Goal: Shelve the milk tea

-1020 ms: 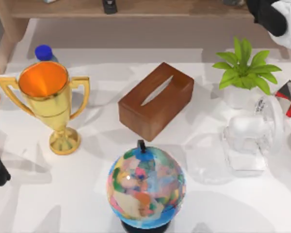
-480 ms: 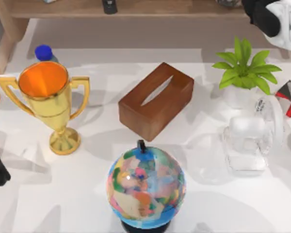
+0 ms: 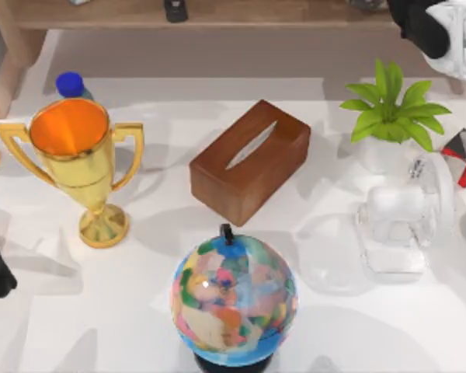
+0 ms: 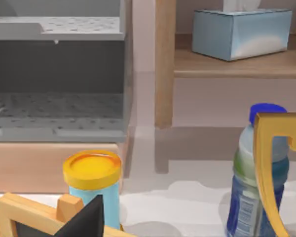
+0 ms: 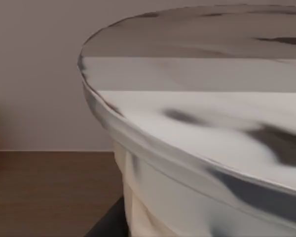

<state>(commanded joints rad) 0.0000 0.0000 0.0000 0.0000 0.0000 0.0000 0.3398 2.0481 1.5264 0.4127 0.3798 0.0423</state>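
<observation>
- Jaws of the right gripper point(image 3: 419, 27): I cannot tell their state; the milk tea point(image 5: 197, 143) sits right against them, above the wooden shelf point(image 3: 241, 14).
- Left arm parked at the surface's left edge.

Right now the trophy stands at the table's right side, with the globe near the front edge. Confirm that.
Not quite. In the top view the trophy stands at the table's left side, not the right. The globe is near the front edge, as you said.

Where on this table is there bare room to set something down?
Bare patches: in front of the trophy, left of the globe, and the front right corner below the white desk fan. It is crowded around the plant and the tissue box.
</observation>
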